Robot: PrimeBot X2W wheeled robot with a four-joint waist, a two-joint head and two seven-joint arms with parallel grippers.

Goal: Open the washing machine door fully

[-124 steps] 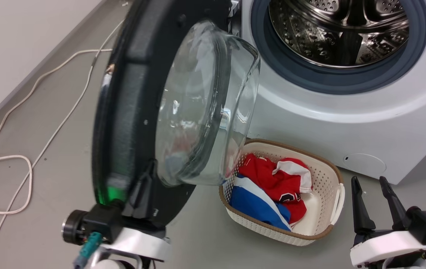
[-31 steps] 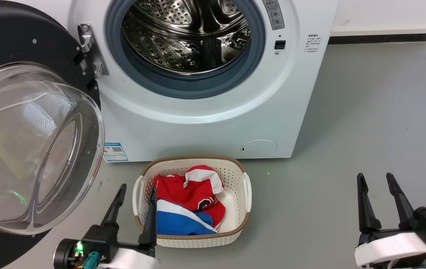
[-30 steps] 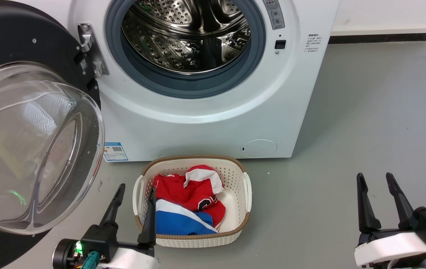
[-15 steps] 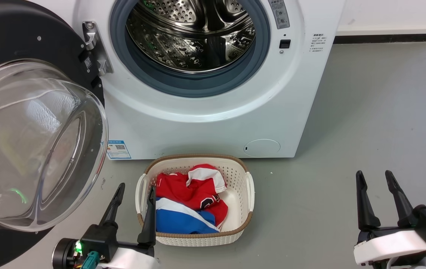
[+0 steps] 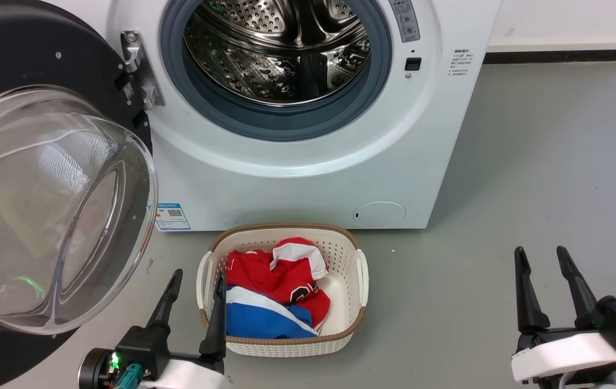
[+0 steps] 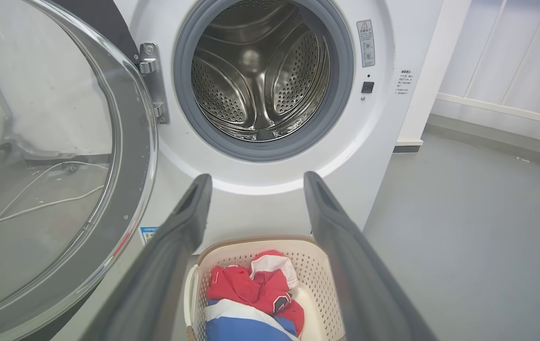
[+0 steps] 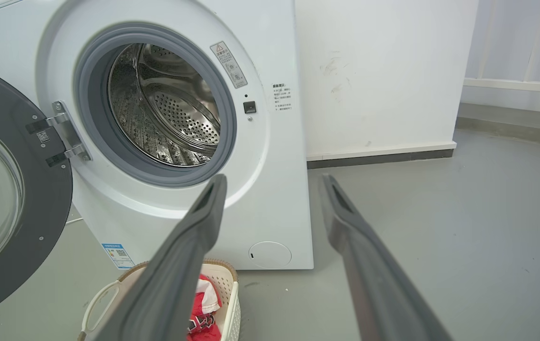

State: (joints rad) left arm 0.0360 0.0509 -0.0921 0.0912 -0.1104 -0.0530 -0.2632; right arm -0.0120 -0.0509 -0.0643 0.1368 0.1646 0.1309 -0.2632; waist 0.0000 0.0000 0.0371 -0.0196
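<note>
The washing machine (image 5: 308, 178) had a blue sticker (image 5: 172, 216) low on its front, near its left corner. The sticker had a small square code on it, and its words were too small to read. Right of the machine's drum opening was a grey strip (image 6: 365, 42) with a red warning triangle. Past that was some tiny black print (image 5: 462, 54), too small to read.

The washing machine door (image 5: 43, 205) hung wide open at the machine's left side. A few seconds before, it stood only partway open, with the left gripper (image 5: 199, 274) up against its rim. Now that gripper was off the door, in front of the machine, fingers spread and holding nothing. The right gripper (image 5: 540, 249) was spread and empty too, out past the machine's right side. A white basket (image 5: 362, 270) of clothes (image 5: 265, 319) sat just in front of the machine.
</note>
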